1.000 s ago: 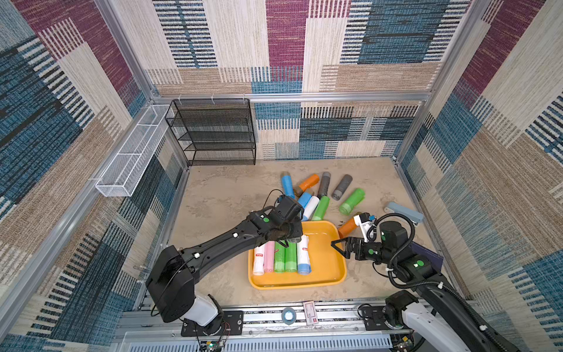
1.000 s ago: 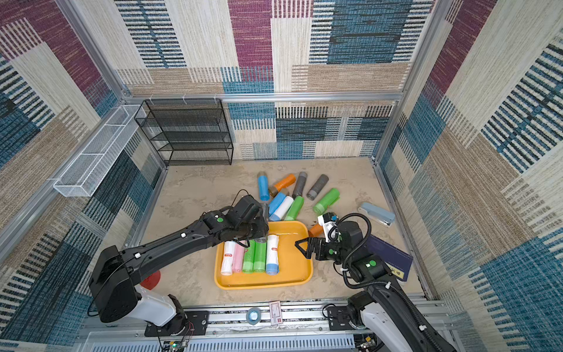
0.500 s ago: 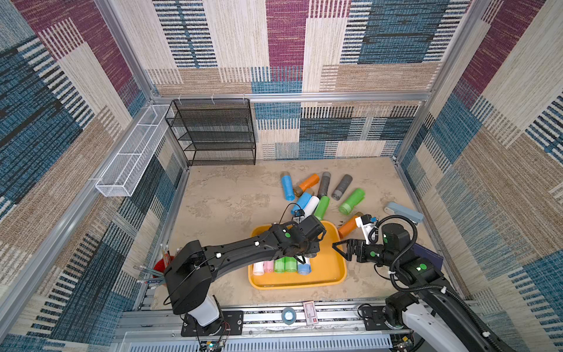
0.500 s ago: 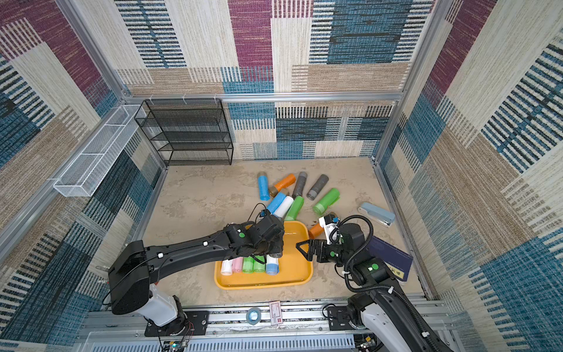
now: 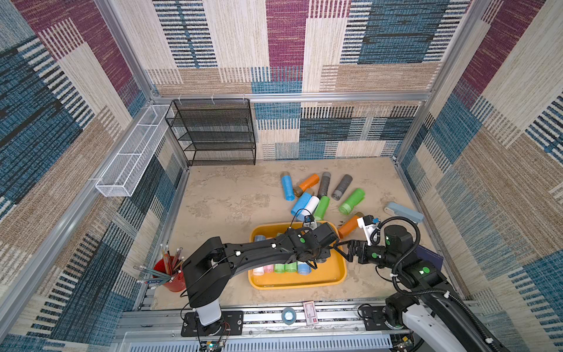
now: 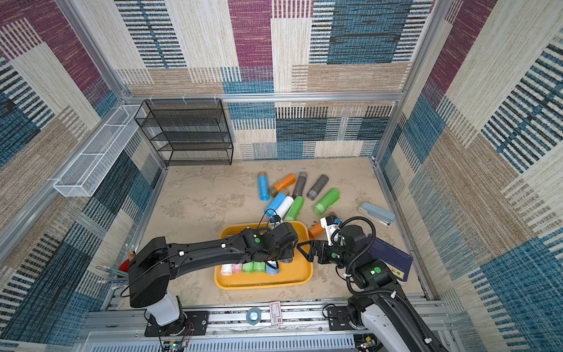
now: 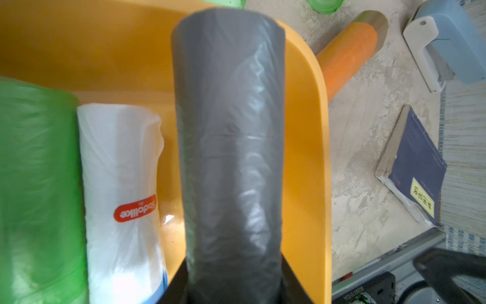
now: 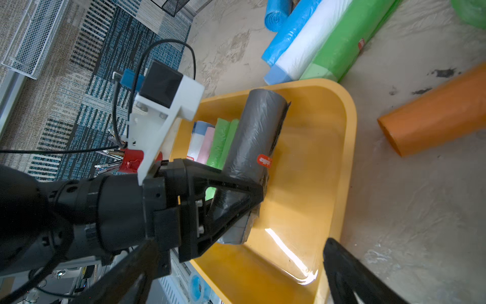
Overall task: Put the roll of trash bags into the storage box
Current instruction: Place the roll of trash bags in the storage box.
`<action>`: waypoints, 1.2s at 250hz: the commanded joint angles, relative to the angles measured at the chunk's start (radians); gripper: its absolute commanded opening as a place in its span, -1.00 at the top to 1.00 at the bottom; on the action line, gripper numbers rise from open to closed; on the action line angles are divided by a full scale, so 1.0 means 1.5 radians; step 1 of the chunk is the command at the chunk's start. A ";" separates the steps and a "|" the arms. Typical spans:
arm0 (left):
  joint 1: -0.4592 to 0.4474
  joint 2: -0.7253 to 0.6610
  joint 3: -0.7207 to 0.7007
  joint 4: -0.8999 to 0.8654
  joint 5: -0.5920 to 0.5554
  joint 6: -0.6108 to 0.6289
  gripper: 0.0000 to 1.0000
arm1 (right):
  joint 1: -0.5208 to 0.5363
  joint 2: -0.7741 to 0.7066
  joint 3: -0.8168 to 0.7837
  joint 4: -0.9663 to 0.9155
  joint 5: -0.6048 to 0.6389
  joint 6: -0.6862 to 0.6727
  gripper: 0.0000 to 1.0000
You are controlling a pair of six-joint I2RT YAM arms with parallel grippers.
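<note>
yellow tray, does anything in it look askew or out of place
The grey roll is the odd one: it slants above the floor of the storage box, not lying flat like the other rolls packed side by side. The left end effector is clamped on it.

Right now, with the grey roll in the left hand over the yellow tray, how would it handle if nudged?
The grey roll is a cylinder, but it would probably stay in the left hand's grip rather than roll. Its wrinkled glossy film looks slippery and slightly soft under the left hand.
</note>
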 commanded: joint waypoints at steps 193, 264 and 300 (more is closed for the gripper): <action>-0.012 0.047 -0.021 0.002 -0.056 -0.035 0.27 | -0.001 -0.011 -0.002 -0.006 -0.011 0.014 -0.99; -0.011 0.056 -0.019 -0.005 -0.059 -0.033 0.25 | 0.000 -0.006 -0.002 -0.007 -0.011 0.014 -0.99; -0.010 0.061 -0.021 -0.006 -0.056 -0.032 0.25 | 0.000 -0.005 -0.002 -0.009 -0.015 0.013 -0.99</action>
